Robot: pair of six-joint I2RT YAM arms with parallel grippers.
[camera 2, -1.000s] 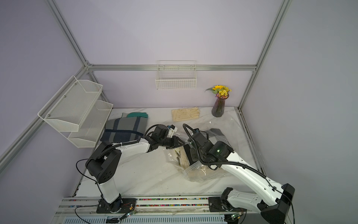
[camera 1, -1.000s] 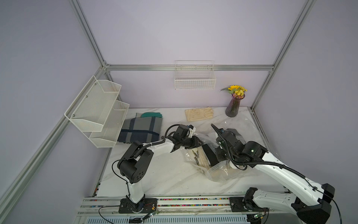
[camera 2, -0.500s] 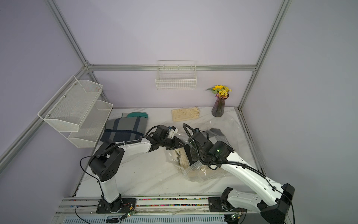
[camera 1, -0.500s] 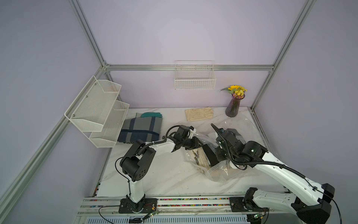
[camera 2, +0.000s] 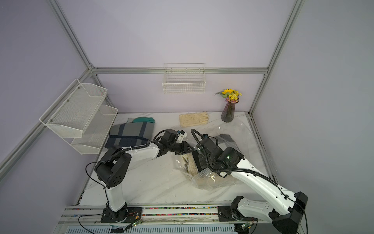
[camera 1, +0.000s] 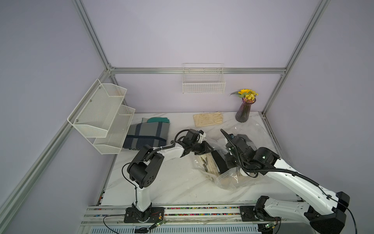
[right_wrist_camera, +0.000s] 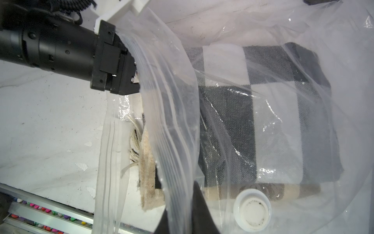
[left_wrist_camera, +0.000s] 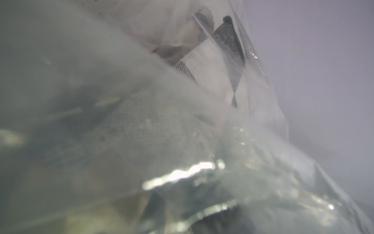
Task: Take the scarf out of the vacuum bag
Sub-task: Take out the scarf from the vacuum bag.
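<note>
Edged slightly right since a second ago, further under the bag's (right_wrist_camera: 172, 97) raised lip: left gripper (right_wrist_camera: 133, 84), jaws veiled by film, gap impossible to tell. Probably reaching for the scarf (right_wrist_camera: 253, 121), still inside, on the counter (right_wrist_camera: 50, 131). Crinkly clear film, ribbed zip strip; woven black-and-white check, beige fringe at mouth; round white cap (right_wrist_camera: 252, 210). Right gripper (right_wrist_camera: 192, 198) pinched shut on lip, holding it up.
</note>
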